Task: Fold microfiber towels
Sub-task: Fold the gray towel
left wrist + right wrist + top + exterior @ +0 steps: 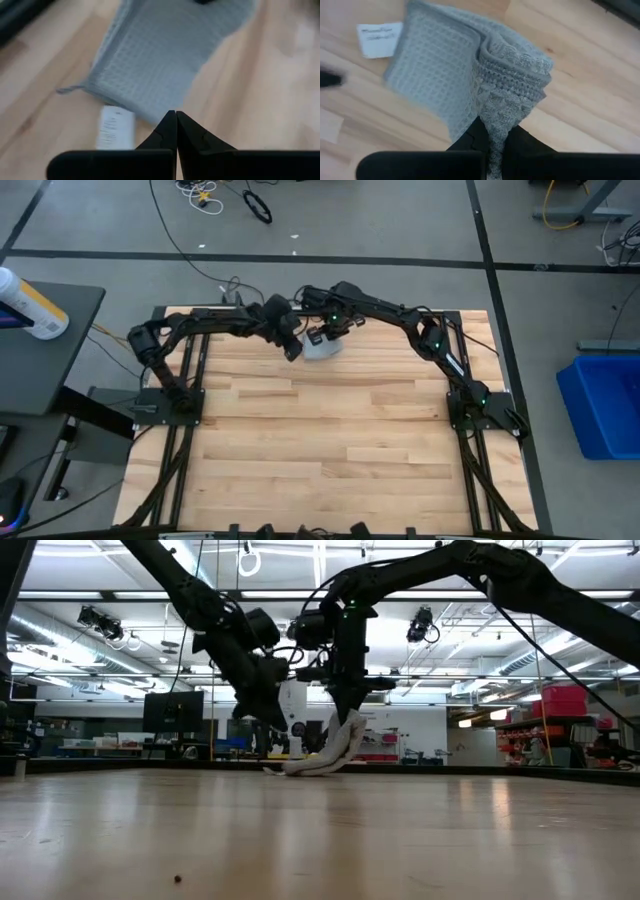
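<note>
The light grey-blue towel point(323, 348) lies folded in several layers at the far middle of the table, its white tag point(115, 127) sticking out from one corner. My right gripper point(495, 137) is shut on the towel from above; in the low view point(350, 718) it holds one end raised. My left gripper point(176, 120) is shut and empty, just to the left of the towel point(293, 350), with its tips at the towel's edge beside the tag. I cannot tell whether it touches the cloth. My right gripper pinches a bunched fold of several layers point(496, 117) at one end of the towel between its two fingers, coming from above and pointing down. That end is raised, the cloth hangs slack below the fingers, and the towel's lower part point(300, 766) rests on the table.
The wooden tabletop point(330, 440) stretches bare toward the near edge. A blue bin point(605, 405) stands off the table on the right, and a side table with a white bottle point(30, 305) stands on the left.
</note>
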